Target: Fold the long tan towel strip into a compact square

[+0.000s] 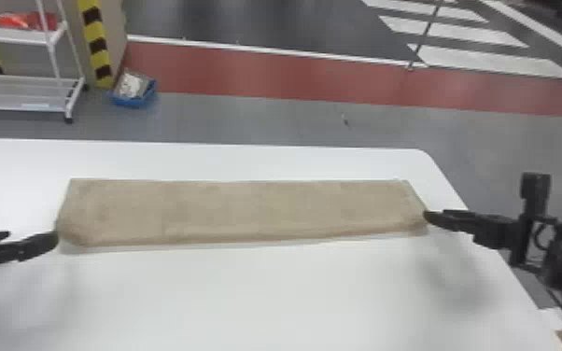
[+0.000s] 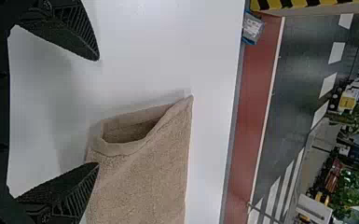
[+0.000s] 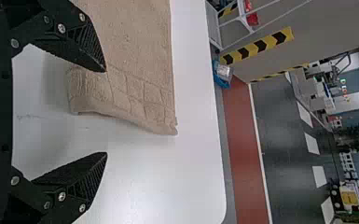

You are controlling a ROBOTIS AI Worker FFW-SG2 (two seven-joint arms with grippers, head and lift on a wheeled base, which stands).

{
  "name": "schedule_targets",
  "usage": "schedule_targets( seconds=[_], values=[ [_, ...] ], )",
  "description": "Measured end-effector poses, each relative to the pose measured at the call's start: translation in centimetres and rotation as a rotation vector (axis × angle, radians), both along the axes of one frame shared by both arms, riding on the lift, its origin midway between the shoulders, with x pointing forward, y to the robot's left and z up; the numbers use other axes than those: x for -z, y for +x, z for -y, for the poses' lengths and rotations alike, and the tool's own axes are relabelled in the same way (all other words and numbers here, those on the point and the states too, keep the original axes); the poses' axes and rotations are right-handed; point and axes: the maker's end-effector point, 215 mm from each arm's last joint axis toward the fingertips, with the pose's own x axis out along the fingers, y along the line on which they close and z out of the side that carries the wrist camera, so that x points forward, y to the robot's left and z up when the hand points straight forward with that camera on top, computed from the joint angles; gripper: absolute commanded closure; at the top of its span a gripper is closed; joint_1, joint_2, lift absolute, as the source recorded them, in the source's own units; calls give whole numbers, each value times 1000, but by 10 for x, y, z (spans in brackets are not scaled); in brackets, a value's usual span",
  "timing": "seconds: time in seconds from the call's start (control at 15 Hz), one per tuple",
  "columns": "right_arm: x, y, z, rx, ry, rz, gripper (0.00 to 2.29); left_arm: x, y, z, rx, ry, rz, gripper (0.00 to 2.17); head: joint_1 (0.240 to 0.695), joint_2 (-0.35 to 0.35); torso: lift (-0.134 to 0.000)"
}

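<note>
- Toward the far edge of the desk (image 1: 294,289), the towel strip (image 1: 247,210) lies flat and lengthwise from left to right, its long sides roughly following that edge.
- Left gripper (image 1: 32,237): set wide, at the near corner of the strip's left end. Contact cannot be confirmed.
- Right gripper (image 1: 434,217): at the strip's right end, toward the right edge of the desk. The head view sets its fingers nearly in line; the right wrist view establishes a wide gap, one finger overlapping the strip's near side, the other over bare desk. Contact cannot be confirmed.
- Left wrist view: an open fold (image 2: 128,133) gapes between layers at the left end, a detail the head view reduces to a plain end.
- Right wrist view: a band of woven squares (image 3: 147,98) crosses the right end.
- Clearances: a narrow margin separates strip from far edge; a broader stretch of desk lies on the near side. The far right corner is rounded, with desk surface between it and the strip.
- Floor beyond the far edge: blue bin (image 1: 128,100) and white cart (image 1: 18,93) to the left, red floor band (image 1: 270,77) running across.
</note>
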Motion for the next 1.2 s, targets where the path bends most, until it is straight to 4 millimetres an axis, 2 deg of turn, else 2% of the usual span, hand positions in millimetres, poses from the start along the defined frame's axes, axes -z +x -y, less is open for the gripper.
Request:
schedule_targets(
  seconds=[0.27, 0.4, 0.53, 0.87, 1.0, 1.07, 1.13, 1.2],
  values=[
    [12, 2, -33, -63, 22, -12, 502, 3, -9, 4, 10, -32, -8, 87, 695, -178, -124],
    [15, 2, -41, -77, 35, -14, 502, 9, -16, 12, 23, -41, -19, 90, 695, -176, -124],
    [15, 1, -43, -81, 39, -15, 502, 8, -15, 18, 30, -44, -8, 90, 695, -182, -124],
    [14, -2, -40, -81, 42, -16, 505, -7, 0, 35, 47, -51, 56, 120, 695, -199, -124],
    [13, -3, -38, -77, 43, -14, 505, -7, 3, 43, 51, -49, 60, 356, 695, -206, -124],
    [12, -3, -36, -74, 43, -12, 508, -5, 4, 46, 51, -45, 56, 552, 695, -210, -124],
    [11, -3, -35, -71, 43, -11, 522, -3, 4, 48, 54, -42, 50, 998, 695, -218, -124],
    [10, -3, -33, -69, 43, -10, 586, -1, 3, 50, 57, -41, 43, 1713, 695, -220, -124]
  ],
)
